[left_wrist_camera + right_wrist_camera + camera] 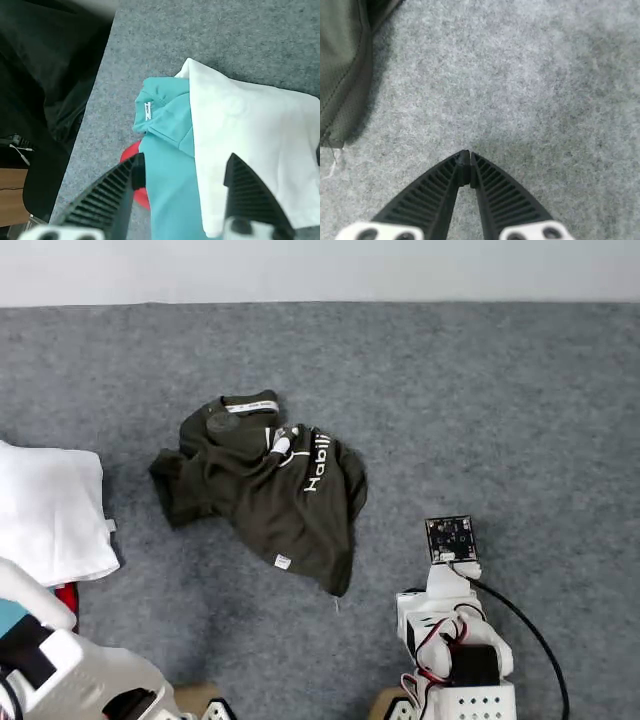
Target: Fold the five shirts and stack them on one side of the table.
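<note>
Four shirts on show, count them: one dark olive shirt lies crumpled mid-table, and three are stacked at the left edge, the white shirt on the teal shirt on the red shirt. The olive one runs diagonally, collar to the far side, hem toward the right arm. It has white lettering across the chest and a small hem label; the teal collar has a tag. The left gripper is spread wide over the stack, and the right gripper is pressed together above the grey felt table.
</note>
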